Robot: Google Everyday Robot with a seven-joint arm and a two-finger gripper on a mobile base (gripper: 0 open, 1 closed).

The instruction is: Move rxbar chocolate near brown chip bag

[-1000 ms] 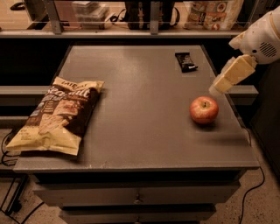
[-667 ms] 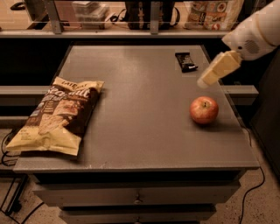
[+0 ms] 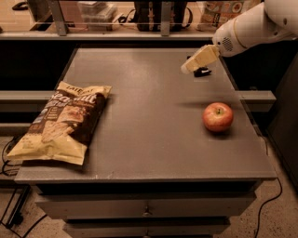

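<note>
The rxbar chocolate [image 3: 203, 71] is a small flat black bar at the far right of the grey table [image 3: 149, 121]; my gripper hides most of it. The brown chip bag [image 3: 63, 122] lies flat at the table's left front, dark brown with tan ends and white lettering. My gripper [image 3: 188, 67], cream-coloured on a white arm reaching in from the upper right, hovers over the bar's left end, above the table.
A red apple [image 3: 218, 116] sits at the right of the table, in front of the bar. A shelf with assorted items [image 3: 139, 14] runs along the back. Drawers [image 3: 146, 207] lie below the front edge. Cables [image 3: 11, 204] hang at the lower left.
The gripper has moved left and toward the back of the table, from beside the apple to over the black bar. The bag, apple and bar have not moved.
</note>
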